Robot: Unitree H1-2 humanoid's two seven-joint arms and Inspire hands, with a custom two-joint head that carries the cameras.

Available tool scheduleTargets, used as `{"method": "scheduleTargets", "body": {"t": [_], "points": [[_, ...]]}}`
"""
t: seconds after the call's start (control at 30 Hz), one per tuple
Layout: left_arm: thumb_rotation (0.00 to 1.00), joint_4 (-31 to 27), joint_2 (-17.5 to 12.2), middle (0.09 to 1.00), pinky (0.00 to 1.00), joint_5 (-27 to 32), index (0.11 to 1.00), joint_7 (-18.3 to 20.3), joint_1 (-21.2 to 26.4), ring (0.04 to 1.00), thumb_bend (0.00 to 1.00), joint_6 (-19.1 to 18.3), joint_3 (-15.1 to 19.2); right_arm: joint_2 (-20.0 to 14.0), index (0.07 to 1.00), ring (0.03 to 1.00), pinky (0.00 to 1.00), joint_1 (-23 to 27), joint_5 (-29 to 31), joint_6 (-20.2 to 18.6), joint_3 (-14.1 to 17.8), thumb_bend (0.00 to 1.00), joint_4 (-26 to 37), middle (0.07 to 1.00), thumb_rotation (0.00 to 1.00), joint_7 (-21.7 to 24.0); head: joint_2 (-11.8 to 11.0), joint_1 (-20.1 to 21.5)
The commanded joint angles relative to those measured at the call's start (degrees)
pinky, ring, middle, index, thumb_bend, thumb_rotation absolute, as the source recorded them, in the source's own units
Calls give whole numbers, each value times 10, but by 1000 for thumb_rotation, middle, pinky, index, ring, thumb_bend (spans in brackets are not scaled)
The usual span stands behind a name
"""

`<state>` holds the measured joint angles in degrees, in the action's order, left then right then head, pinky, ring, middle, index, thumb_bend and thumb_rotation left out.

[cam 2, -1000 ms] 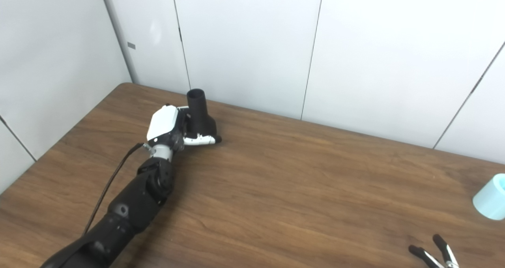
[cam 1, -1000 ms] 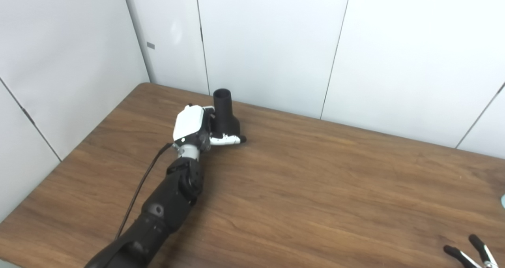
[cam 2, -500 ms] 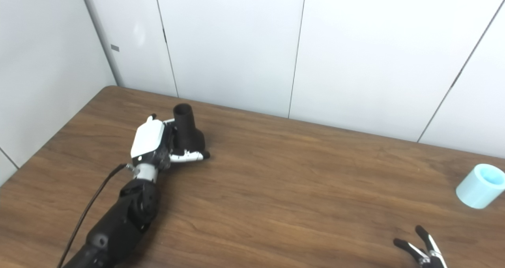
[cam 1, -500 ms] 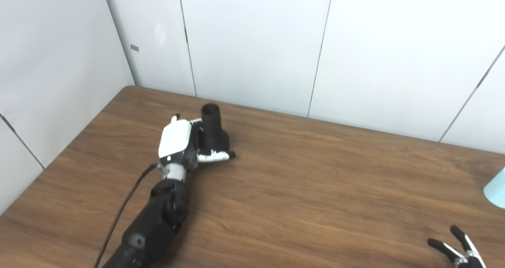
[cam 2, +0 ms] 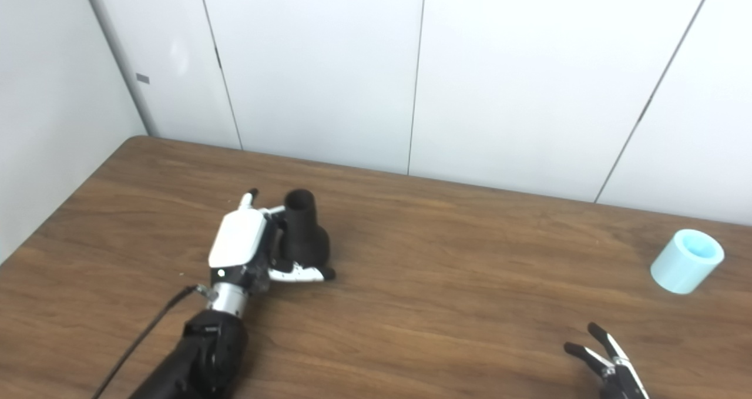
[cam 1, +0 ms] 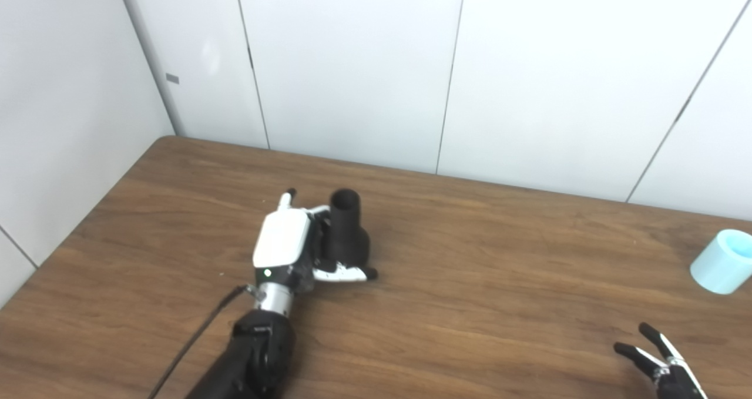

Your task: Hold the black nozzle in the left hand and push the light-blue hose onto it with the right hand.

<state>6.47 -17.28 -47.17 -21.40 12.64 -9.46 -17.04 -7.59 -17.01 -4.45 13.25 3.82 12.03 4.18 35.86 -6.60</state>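
Observation:
My left hand (cam 1: 282, 249) is shut on the black nozzle (cam 1: 348, 234) and holds it upright with its open narrow end up, left of the table's middle. I cannot tell whether its wide base rests on the wood. The light-blue hose (cam 2: 687, 261), a short pale-blue tube, lies tilted on the table at the far right, also in the left eye view (cam 1: 721, 261). My right hand (cam 2: 605, 361) is at the bottom right edge, fingers apart and empty, well in front of the hose.
The brown wooden table (cam 1: 499, 305) stands in a corner of white panelled walls (cam 1: 352, 64). A black cable (cam 1: 194, 340) runs along my left forearm. Bare wood lies between the nozzle and the hose.
The camera has swung right, bringing the hose fully into view. My left hand has drawn the nozzle away from the back edge, toward the table's middle. The right hand stays open and low.

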Motion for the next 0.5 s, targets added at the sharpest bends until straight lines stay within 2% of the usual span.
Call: {"method": "scheduleTargets", "body": {"t": [0.0,0.1,0.2,0.47], "points": [[0,-19,7,462,1000,-12,510,-7,-16,629,523,15,-6,21,867,816,861,-12,-5,-10,-16,497,-8,760,1000,-7,0,0],[0,-42,22,469,1000,-18,503,-3,-36,625,524,22,-12,25,855,841,941,-10,-19,-21,-21,487,-1,760,1000,-12,3,11],[0,-73,36,473,1000,-27,499,13,-57,634,524,18,-20,32,837,841,973,-9,-26,-26,-28,467,3,751,1000,-20,6,25],[0,-86,53,452,1000,-54,501,13,-96,619,525,63,-50,39,823,815,937,-8,-66,-40,-52,445,15,732,1000,-42,13,74]]}}
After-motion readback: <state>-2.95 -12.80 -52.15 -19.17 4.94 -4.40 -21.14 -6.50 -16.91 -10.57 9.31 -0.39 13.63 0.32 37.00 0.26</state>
